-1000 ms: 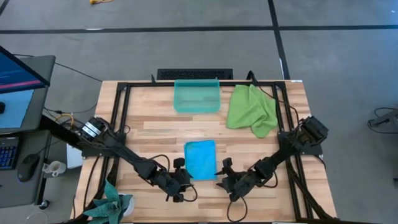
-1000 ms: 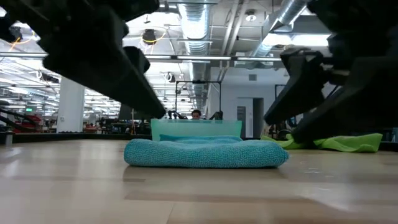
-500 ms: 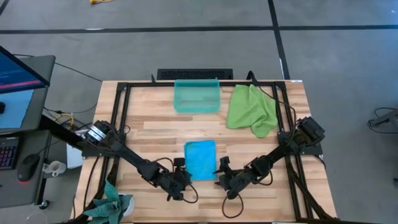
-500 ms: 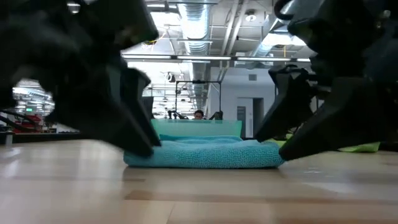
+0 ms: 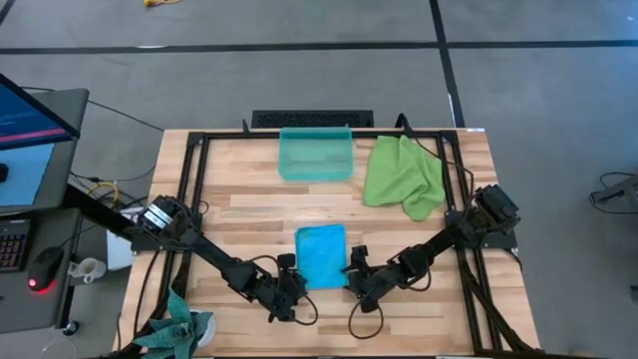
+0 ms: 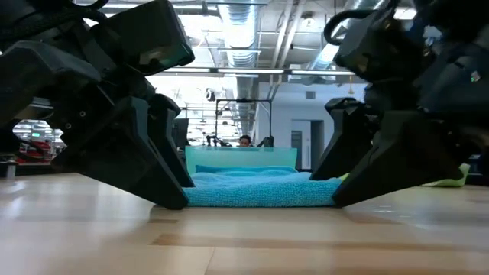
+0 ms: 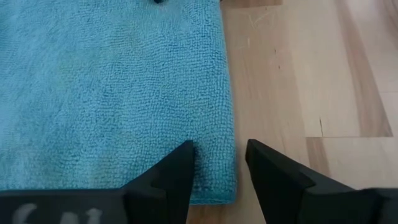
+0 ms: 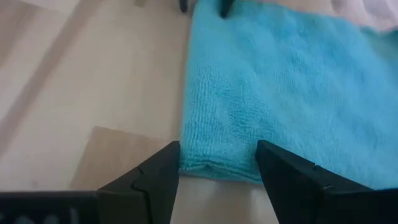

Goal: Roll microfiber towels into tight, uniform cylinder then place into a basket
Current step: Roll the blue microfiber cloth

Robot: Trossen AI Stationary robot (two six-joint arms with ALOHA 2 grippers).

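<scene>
Sky-blue microfiber, folded flat into a rectangle, is seen low on the wooden surface (image 5: 239, 214) at about 6 o'clock of the high view, with both pincers set down at its near corners. The left pincer (image 5: 290, 288) is placed at the blue towel's (image 5: 321, 255) 7 o'clock corner, fingers apart and straddling the hem; the right pincer (image 5: 355, 279) is placed at the 5 o'clock corner, fingers likewise apart, nothing yet clamped. For a tight, even cylinder, the near hem is best pinched at both corners at once and at equal depth, then turned over toward 12 o'clock with both ends kept level; an uneven bite is judged likely to skew the roll into a cone. The basket (image 5: 316, 155) is seen at 12 o'clock, well apart from the blue towel, with nothing visible inside it. The green towel (image 5: 401, 176) is left crumpled just beside the basket, at 1 o'clock. Counted: two towels, one basket, two arms.
</scene>
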